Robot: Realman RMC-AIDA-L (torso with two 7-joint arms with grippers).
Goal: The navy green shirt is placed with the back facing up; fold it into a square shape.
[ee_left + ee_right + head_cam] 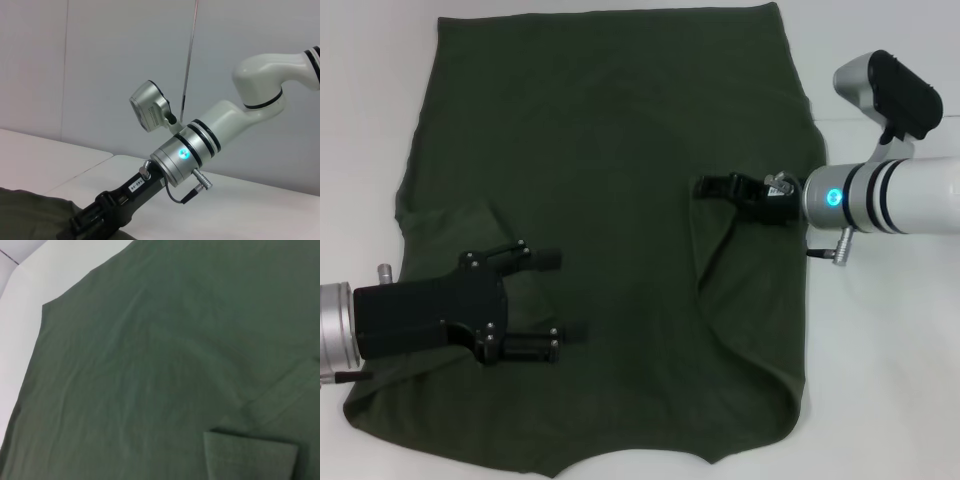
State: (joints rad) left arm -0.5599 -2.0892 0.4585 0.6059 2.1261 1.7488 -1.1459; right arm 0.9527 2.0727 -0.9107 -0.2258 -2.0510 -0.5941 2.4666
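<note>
Right sleeve of navy green shirt (610, 160) is just below open right gripper (705, 187); left gripper (555, 300) is held wide open, empty, above shirt.

shirt (610, 180): soft matt olive cloth, faintly creased | my left gripper (545, 300): matt black plastic | my right arm (910, 195): glossy white shell, brushed metal collar | table (880, 400): smooth white

head view looks straight down; left wrist faces sideways; right wrist close above the shirt (150, 365).
</note>
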